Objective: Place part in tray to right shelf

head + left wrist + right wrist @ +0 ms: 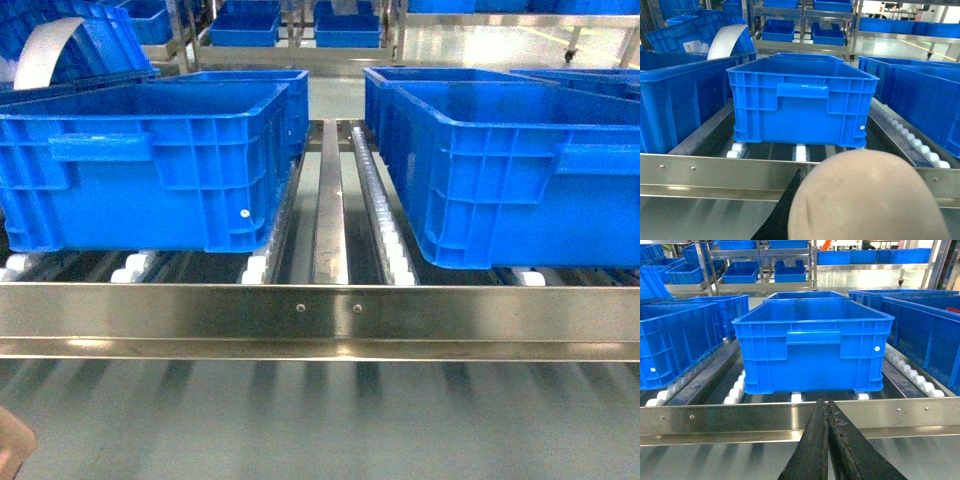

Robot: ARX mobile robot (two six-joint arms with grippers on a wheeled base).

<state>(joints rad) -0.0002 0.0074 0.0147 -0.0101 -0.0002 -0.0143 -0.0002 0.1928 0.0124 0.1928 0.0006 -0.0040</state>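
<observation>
Blue crates (pixel 150 160) sit on the right shelf (pixel 320 310), its roller lanes running away from the front rail. Left wrist view: a rounded beige object (pixel 865 197) fills the foreground; its direction and the left gripper's state cannot be told. Right wrist view: right gripper (pixel 827 407) pressed together, empty.

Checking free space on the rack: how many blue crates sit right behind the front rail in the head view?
2. The left crate is at front left and the right crate at front right, with a roller lane between them. Others stand behind, partly hidden.
</observation>
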